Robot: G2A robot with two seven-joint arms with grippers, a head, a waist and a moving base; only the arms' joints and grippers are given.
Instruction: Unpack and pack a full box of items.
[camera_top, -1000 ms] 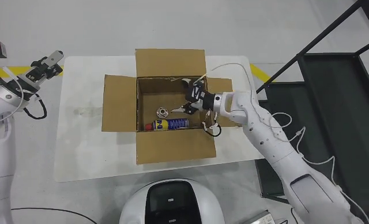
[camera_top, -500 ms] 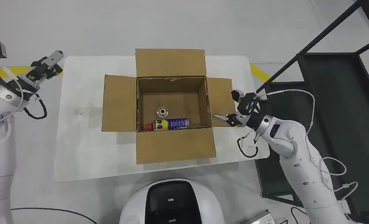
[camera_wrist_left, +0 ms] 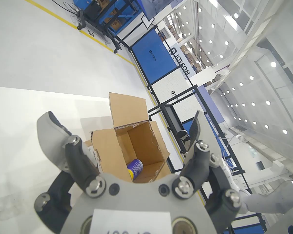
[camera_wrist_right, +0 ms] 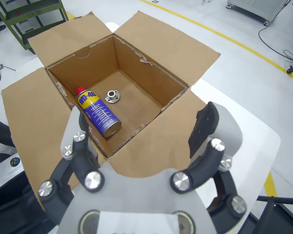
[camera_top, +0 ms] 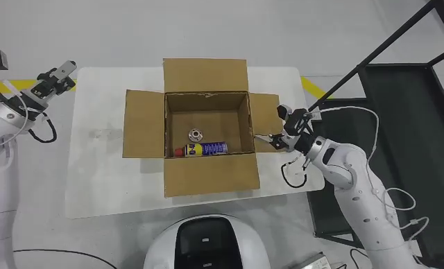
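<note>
As it lies sideways along the box's (camera_wrist_right: 166,44) robot-side wall, the spray can (camera_wrist_right: 97,112) is probably rigid, slick and roll-prone; grip across its middle. The right gripper (camera_wrist_right: 141,113) gapes empty above the box's flap; the left gripper (camera_top: 59,75), also spread, sits well apart.

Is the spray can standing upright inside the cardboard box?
No, the spray can lies on its side on the cardboard box floor.

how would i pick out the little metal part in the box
On the white table stands an open cardboard box. On its floor lie a blue can on its side and, beside it, the part. It is the small, round, silvery one with a raised hub in its middle.
</note>
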